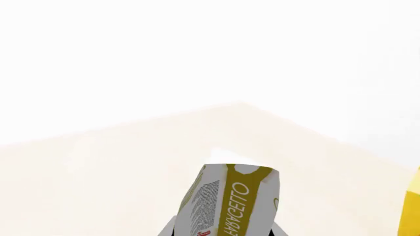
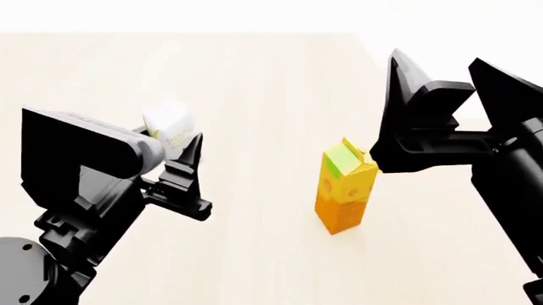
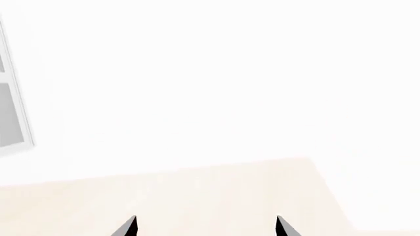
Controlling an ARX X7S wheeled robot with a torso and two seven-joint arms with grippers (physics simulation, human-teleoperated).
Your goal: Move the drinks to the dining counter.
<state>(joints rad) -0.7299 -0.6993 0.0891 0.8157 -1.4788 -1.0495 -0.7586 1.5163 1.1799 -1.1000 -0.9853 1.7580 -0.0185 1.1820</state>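
Standing upright on the pale dining counter (image 2: 254, 95), the yellow-orange juice carton (image 2: 344, 190) sits just beside the right gripper (image 2: 449, 82), whose 2 fingers are spread wide and empty. The left gripper (image 2: 182, 149) clamps the small white carton (image 2: 170, 127) above the counter.

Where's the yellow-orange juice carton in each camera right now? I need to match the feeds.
Head view: juice carton stands upright on the cream counter, right of centre, just below and left of the right tool.
Left wrist view: only a yellow sliver at the right edge, probably that carton.
Right wrist view: not in it.
Shared landmark: the counter's pale top.
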